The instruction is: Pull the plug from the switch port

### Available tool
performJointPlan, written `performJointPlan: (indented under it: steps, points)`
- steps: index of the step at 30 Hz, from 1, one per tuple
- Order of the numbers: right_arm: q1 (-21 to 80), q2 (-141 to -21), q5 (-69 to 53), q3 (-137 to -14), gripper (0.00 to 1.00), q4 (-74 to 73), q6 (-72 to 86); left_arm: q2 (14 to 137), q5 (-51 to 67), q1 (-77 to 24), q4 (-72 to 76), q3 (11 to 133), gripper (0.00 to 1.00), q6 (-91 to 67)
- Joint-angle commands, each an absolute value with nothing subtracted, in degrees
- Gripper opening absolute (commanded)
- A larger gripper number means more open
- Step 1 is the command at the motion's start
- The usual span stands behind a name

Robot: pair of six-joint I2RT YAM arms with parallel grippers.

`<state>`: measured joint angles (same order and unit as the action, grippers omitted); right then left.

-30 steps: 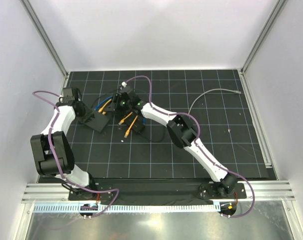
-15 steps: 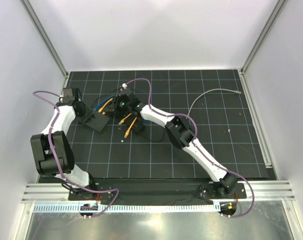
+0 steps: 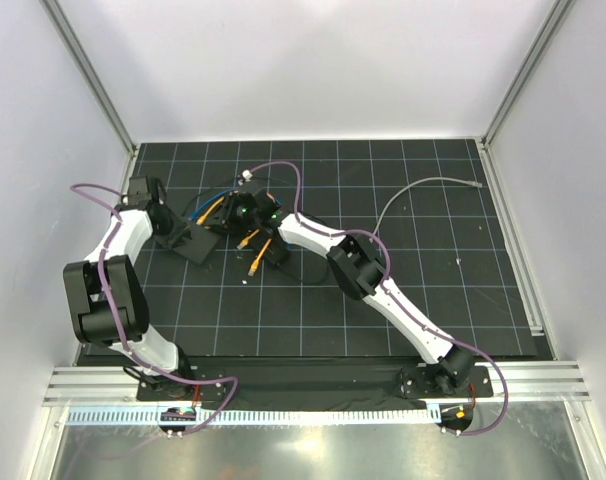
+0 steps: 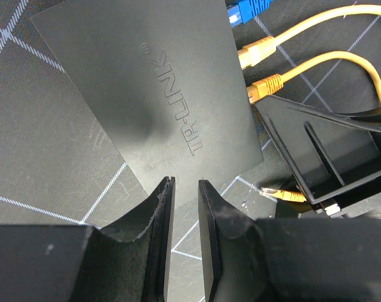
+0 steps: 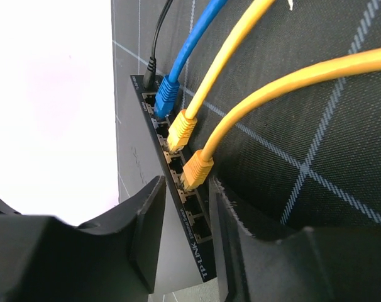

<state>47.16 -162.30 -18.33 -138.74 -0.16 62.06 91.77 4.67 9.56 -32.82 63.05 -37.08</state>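
Currently the switch (image 3: 191, 241) sits at the mat's (image 3: 433, 290) ten o'clock, with a yellow plug (image 5: 196, 170) seated on its two o'clock side. The right gripper (image 5: 187, 189) brackets that plug, jaws apart, seemingly ready to pinch. The left gripper (image 4: 185, 184), jaws narrowly apart and empty, sits at the switch's ten o'clock edge, probably bracing it.

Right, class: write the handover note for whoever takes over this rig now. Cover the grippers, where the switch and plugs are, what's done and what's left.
Left gripper: jaws a narrow slit apart at the switch corner; whether it grips is unclear.
Right gripper: open, fingertips either side of the nearest yellow plug, not yet clamped.
Switch: flat on the mat. The blue plug, other yellow plug, nearest yellow plug and black cord are all seated.
Done: approach and line-up.
Left: close on the plug and pull it straight out; the switch probably needs steadying.
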Motion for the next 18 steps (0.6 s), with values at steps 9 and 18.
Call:
performJointPlan:
  steps: [9,18]
  points:
    - [47.7,-164.8,-18.5,-140.7,0.32,1.4,64.9,92.5,6.0,9.9,-31.7,63.3,0.25,-36.9]
    - [47.7,-166.5,-16.6,-141.2,0.13,0.4,65.6,96.1,2.4,9.0,-35.3,64.4,0.25,-37.7]
